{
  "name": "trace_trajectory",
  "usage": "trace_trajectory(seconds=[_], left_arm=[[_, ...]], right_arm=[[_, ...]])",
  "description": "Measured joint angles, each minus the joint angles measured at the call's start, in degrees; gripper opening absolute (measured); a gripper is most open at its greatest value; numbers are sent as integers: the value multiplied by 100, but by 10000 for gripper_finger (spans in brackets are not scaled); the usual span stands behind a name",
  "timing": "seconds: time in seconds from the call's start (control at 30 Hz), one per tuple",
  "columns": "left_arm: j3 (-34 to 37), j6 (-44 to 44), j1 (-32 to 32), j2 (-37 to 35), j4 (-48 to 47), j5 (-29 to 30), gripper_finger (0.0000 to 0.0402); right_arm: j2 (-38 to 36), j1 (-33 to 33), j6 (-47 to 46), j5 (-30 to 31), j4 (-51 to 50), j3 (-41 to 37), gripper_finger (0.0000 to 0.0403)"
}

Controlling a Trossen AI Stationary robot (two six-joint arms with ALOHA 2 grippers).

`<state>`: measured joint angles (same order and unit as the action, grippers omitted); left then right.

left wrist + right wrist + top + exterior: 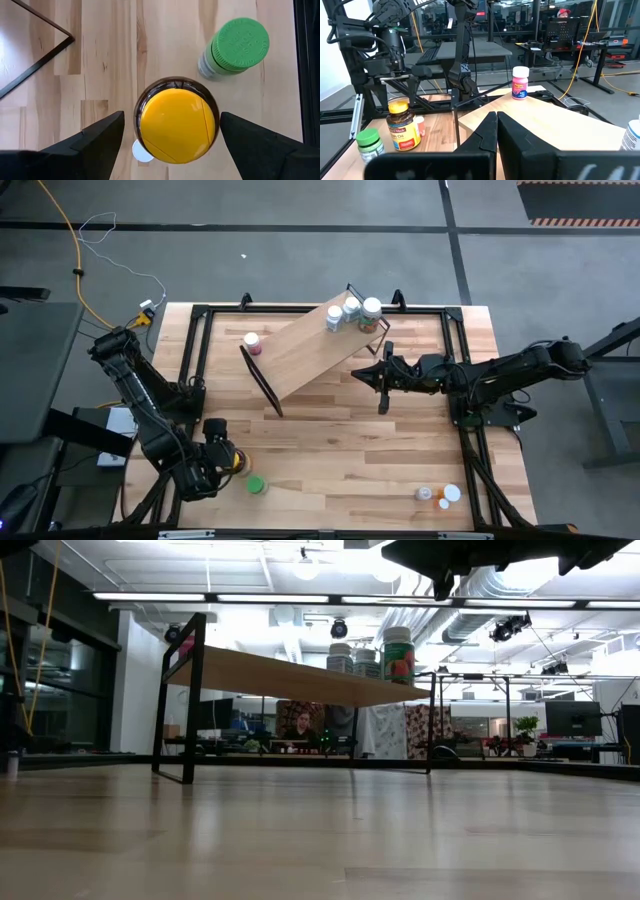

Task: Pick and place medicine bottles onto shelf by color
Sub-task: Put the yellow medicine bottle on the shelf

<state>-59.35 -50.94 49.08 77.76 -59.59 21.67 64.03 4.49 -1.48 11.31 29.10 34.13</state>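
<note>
arms: two, dark, near black all over, built of chunky jointed segments
left arm point(150, 405): bulky black links with rounded joint housings, at the shelf's point(310, 345) near-left side
right arm point(500, 370): slimmer black links, just beside the shelf's right end
left pincer point(170, 137): two matte black, wedge-shaped fingers
right pincer point(496, 125): two black tapered fingers with flat faces

Long light-wood shelf point(310, 345) with black wire ends, set askew on the table. 3 white-capped bottles point(351, 310) upright at 1 end, pink bottle point(252, 342) at the other. Amber jar point(177, 125), yellow lid, upright beside green-capped bottle point(235, 47). 3 small bottles point(440, 495) near the front edge.
</note>
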Motion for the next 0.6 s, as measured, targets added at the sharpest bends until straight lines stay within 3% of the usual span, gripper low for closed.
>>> trace_trajectory(seconds=[0.6], left_arm=[[0, 496, -603, 0, -14, -703, 316]], right_arm=[[0, 0, -1, -4, -15, 0, 0]])
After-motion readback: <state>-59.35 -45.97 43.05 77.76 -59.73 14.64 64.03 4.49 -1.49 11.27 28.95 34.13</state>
